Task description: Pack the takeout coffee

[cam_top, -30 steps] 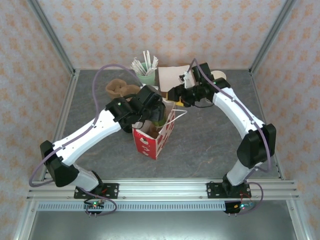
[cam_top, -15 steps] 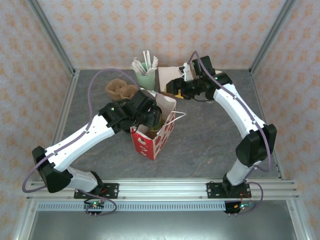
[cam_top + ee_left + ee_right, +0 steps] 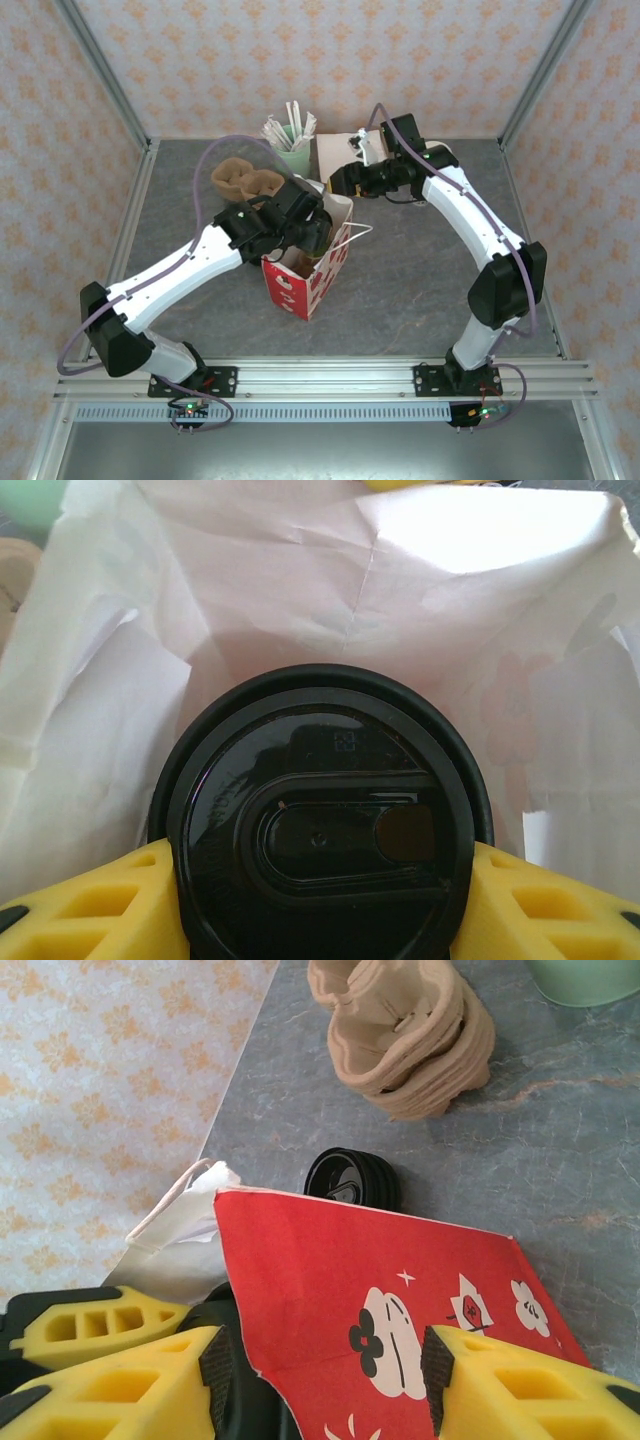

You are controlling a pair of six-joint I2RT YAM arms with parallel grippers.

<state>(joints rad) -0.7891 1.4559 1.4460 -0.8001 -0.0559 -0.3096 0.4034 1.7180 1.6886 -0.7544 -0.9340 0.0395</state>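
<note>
The takeout coffee (image 3: 320, 820) shows its round black lid from above, inside the white lining of the red-and-white paper bag (image 3: 300, 600). My left gripper (image 3: 320, 880) is shut on it, a yellow finger (image 3: 90, 910) pressing each side. From above, the left gripper (image 3: 312, 235) sits in the mouth of the bag (image 3: 300, 285) and covers the cup. My right gripper (image 3: 338, 183) hovers at the bag's far rim. Its jaws (image 3: 325, 1370) are open and wide apart, and the bag's red wall (image 3: 400, 1280) spans the gap without a pad pressing on it.
A pile of brown pulp cup carriers (image 3: 245, 180) lies behind the bag on the left, beside a green holder of wrapped sticks (image 3: 291, 140). A low stack of black lids (image 3: 352, 1178) sits on the grey table just past the bag. Metal frame posts stand at both sides.
My right gripper has stayed at the bag's far rim. My left gripper has kept the cup and stayed at the bag's mouth, shifting only slightly.
</note>
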